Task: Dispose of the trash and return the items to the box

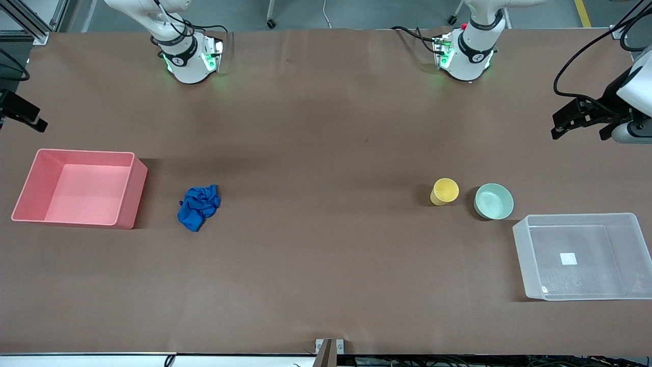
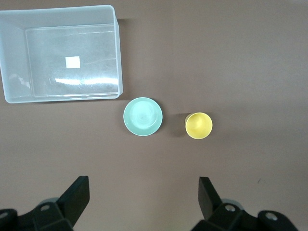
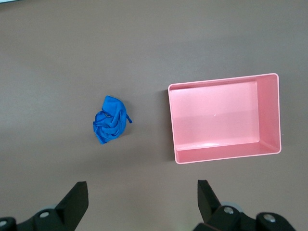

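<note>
Two bins sit empty, nothing started: pink bin (image 1: 79, 187) beside the blue cloth lump (image 1: 198, 206), clear tub (image 1: 578, 255) near mint bowl (image 1: 493, 201) and yellow cup (image 1: 444, 191). Left gripper (image 2: 144, 197) and right gripper (image 3: 143, 199) hover with fingers apart, probably high up. Next: descend, grasp cloth.

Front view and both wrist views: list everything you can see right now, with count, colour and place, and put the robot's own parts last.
Crumpled royal-blue cloth lump: one, blue, on the table beside the pink bin.
Opaque pink rectangular plastic bin: one, pink, at the right arm's end.
Small yellow plastic cup: one, yellow, upright, beside the bowl.
Shallow mint-green round bowl: one, pale green, between the cup and the tub.
Clear translucent rectangular plastic tub: one, clear, white sticker inside, at the left arm's end.
Brown table: one.
Left claw: open, above the bowl and cup.
Right claw: open, above cloth and bin.
</note>
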{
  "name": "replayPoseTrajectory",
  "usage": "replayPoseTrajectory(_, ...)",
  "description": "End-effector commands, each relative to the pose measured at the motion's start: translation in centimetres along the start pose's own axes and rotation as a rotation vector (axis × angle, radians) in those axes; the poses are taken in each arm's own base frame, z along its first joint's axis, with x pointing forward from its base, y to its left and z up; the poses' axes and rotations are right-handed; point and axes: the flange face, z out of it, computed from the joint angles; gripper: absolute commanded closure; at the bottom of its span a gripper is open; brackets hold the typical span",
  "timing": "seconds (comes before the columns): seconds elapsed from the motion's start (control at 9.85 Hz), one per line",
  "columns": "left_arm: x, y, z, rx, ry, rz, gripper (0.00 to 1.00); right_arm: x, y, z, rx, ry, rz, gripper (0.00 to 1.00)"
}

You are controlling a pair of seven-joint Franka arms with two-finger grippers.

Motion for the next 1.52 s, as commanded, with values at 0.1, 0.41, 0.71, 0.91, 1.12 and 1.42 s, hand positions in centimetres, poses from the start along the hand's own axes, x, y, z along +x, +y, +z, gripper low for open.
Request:
replayPoseTrajectory(0.1,0.3,0.3,1.5,0.022,-0.019,0.017,0.00,-0.3,0.0,-0.1,0.008,0.003,-0.010,0.00)
replayPoseTrajectory(0.41,0.6,0.1,1.9,0.014,-0.025,0.012,0.00,0.2,-0.6,1.1,0.017,-0.023,-0.016,0.00)
replayPoseTrajectory(0.71,1.4,-0.3,3.1,0.010,-0.019,0.006,0.00,0.9,-9.2,11.4,-0.043,-0.128,-0.116,0.00)
replayPoseTrajectory(0.91,2.7,-1.0,7.0,0.008,-0.044,-0.005,0.01,0.4,-13.2,21.0,-0.055,-0.092,-0.095,0.00)
replayPoseTrajectory(1.12,3.2,-2.2,13.7,0.007,-0.028,-0.021,0.01,0.1,-14.4,31.0,-0.038,-0.069,-0.113,0.00)
replayPoseTrajectory(1.42,3.5,-4.7,23.1,0.000,-0.044,0.000,0.02,-0.5,-14.2,42.7,-0.025,-0.005,-0.154,0.00)
